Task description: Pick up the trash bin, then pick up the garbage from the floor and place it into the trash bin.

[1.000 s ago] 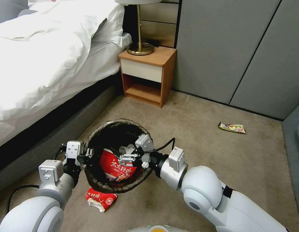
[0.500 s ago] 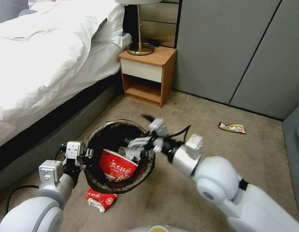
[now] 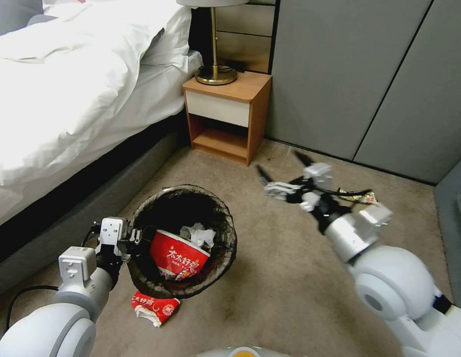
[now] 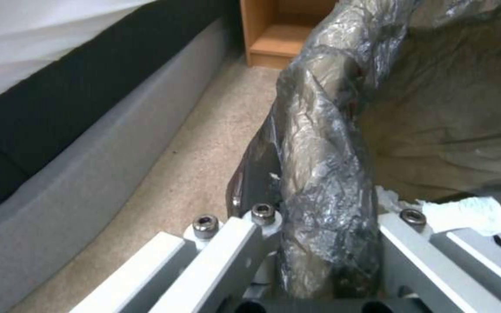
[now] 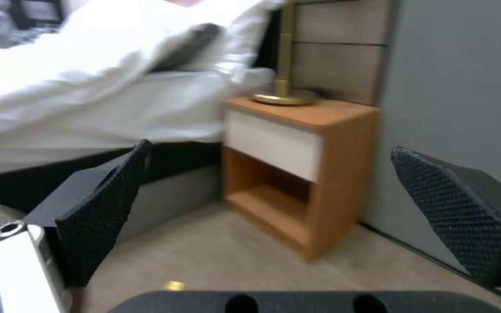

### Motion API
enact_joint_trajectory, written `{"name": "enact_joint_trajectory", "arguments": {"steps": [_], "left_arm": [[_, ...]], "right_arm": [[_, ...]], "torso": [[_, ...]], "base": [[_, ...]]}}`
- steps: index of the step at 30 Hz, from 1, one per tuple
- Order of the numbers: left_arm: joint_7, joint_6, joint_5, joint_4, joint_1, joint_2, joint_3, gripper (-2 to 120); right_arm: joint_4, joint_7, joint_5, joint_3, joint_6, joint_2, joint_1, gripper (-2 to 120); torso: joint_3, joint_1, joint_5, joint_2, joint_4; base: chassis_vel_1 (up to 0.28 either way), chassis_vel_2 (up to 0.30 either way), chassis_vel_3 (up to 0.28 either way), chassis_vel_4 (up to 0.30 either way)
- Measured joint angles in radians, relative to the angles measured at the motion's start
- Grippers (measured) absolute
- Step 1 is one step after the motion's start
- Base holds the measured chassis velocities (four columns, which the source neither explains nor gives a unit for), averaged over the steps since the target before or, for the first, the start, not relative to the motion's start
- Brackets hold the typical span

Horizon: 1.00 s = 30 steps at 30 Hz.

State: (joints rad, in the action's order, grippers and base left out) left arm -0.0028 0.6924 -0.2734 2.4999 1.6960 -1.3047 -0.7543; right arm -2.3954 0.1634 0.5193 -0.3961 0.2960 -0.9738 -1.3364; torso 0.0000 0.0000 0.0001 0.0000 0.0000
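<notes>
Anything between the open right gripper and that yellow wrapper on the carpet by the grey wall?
Nothing visible. The right gripper hangs open above bare beige carpet, and the flat yellow snack wrapper lies just beyond it, partly hidden behind the gripper's wrist. The left gripper clamps the bag-lined round trash bin off to the side.

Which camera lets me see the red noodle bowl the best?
The head view: the red noodle bowl lies inside the trash bin, its label facing up. The left wrist view gives the bin's bag-covered rim and some white tissue, not the bowl. The right wrist view looks at the nightstand.
</notes>
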Motion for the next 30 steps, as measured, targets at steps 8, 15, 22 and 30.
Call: {"name": "enact_joint_trajectory", "arguments": {"steps": [8, 15, 22, 30], "left_arm": [[0.004, 0.0, -0.008, 0.0, -0.005, -0.002, 0.0, 1], [0.004, -0.002, -0.011, 0.0, -0.008, -0.002, 0.0, 1], [0.003, -0.003, -0.015, 0.0, -0.008, -0.003, -0.001, 1], [-0.015, -0.012, -0.038, 0.0, -0.01, -0.003, -0.005, 1]], "right_arm": [[-0.014, -0.02, -0.169, -0.119, -0.085, -0.143, -0.207, 100], [0.007, -0.024, -0.254, -0.135, -0.119, -0.228, -0.26, 100], [0.027, -0.028, -0.278, -0.134, -0.124, -0.26, -0.27, 100], [0.053, -0.026, -0.281, -0.118, -0.115, -0.276, -0.262, 100]], "torso": [[0.0, 0.0, -0.0003, 0.0, 0.0], [0.0, 0.0, -0.0002, 0.0, 0.0001], [0.0, 0.0, -0.0002, 0.0, -0.0001], [0.0, 0.0, -0.0001, 0.0, -0.0003]], "base": [[-0.048, -0.054, -0.056, -0.05], [-0.08, -0.08, -0.093, -0.104], [-0.114, -0.109, -0.114, -0.12], [-0.113, -0.112, -0.09, -0.107]]}}
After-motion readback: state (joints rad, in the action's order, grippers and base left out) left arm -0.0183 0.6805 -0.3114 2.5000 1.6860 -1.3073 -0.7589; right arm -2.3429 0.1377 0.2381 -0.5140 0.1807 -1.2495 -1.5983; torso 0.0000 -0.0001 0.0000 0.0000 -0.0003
